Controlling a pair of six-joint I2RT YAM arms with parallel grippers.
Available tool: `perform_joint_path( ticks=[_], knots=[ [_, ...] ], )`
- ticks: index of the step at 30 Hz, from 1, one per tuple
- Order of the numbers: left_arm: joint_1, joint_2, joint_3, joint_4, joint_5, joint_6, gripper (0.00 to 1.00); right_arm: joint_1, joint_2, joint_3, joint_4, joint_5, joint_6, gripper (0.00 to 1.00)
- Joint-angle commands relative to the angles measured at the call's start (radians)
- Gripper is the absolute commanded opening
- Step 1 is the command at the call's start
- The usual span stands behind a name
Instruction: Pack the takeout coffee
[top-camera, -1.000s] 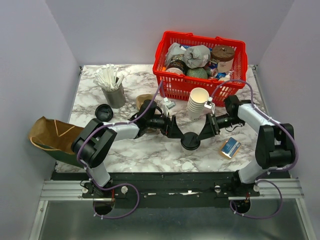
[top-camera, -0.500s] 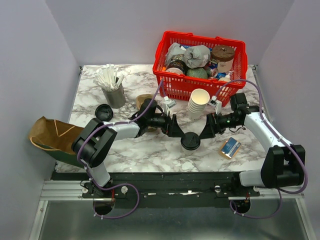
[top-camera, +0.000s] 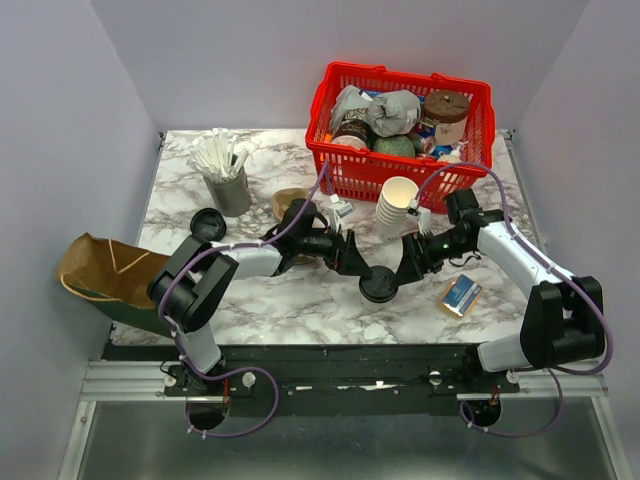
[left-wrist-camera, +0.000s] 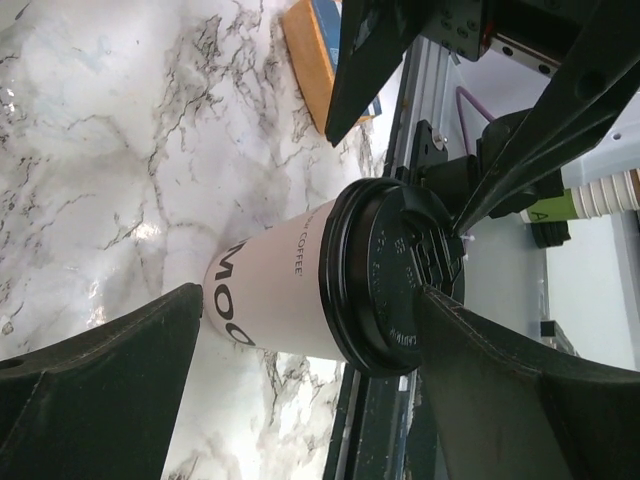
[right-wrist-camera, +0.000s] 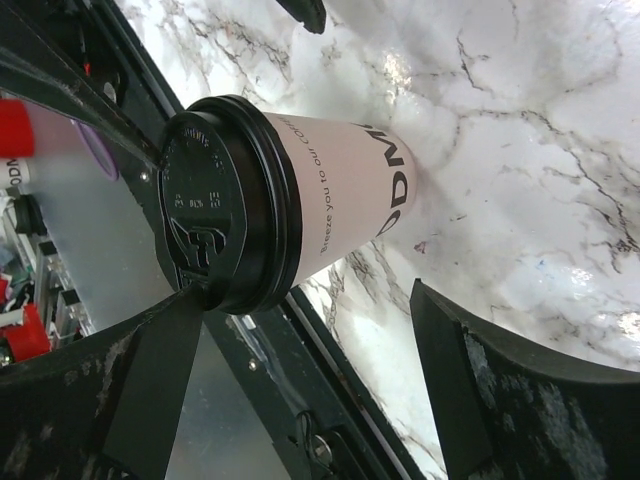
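Observation:
A white takeout coffee cup with a black lid (top-camera: 380, 284) stands upright on the marble table, near its front middle. My left gripper (top-camera: 354, 262) is open just left of the cup and my right gripper (top-camera: 407, 268) is open just right of it. In the left wrist view the cup (left-wrist-camera: 285, 295) lies between the wide-spread fingers (left-wrist-camera: 100, 390), and one fingertip reaches the lid's top. In the right wrist view the cup (right-wrist-camera: 335, 205) is beyond the open fingers (right-wrist-camera: 500, 390), one of them at the lid's edge. A brown paper bag (top-camera: 100, 268) lies open at the table's left front edge.
A red basket (top-camera: 350, 176) full of goods stands at the back right, with a stack of paper cups (top-camera: 396, 206) in front of it. A metal cup of stirrers (top-camera: 227, 178), a loose black lid (top-camera: 208, 224), a brown sleeve (top-camera: 287, 200) and a blue-orange packet (top-camera: 460, 295) lie around.
My right arm swung its elbow outward, and its gripper has settled closer beside the cup. The left arm and the cup have barely moved.

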Motion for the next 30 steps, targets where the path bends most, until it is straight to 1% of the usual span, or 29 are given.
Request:
perform_joint_path(
  ticks=[1, 7, 14, 16, 22, 27, 30],
  knots=[
    [-0.01, 0.018, 0.005, 0.031, -0.025, -0.002, 0.93, 0.015, 0.016, -0.002, -0.007, 0.083, 0.013, 0.89],
    [-0.007, 0.033, 0.005, -0.026, -0.039, 0.045, 0.9, 0.015, 0.027, -0.006, 0.003, 0.138, 0.042, 0.84],
    [-0.002, 0.059, -0.018, -0.012, -0.048, 0.05, 0.89, 0.02, 0.029, -0.011, 0.02, 0.177, 0.066, 0.82],
    [0.003, 0.07, -0.023, 0.008, -0.045, 0.029, 0.88, 0.021, 0.033, -0.012, 0.023, 0.186, 0.072, 0.81],
    [0.022, 0.116, -0.056, 0.12, -0.034, -0.044, 0.87, 0.026, 0.052, -0.012, 0.026, 0.197, 0.08, 0.81],
    [0.035, 0.173, -0.084, 0.303, -0.004, -0.203, 0.87, 0.026, 0.053, -0.011, 0.023, 0.184, 0.072, 0.81],
    [0.036, 0.202, -0.078, 0.324, -0.005, -0.222, 0.86, 0.024, 0.064, -0.009, 0.022, 0.184, 0.075, 0.81]
  ],
)
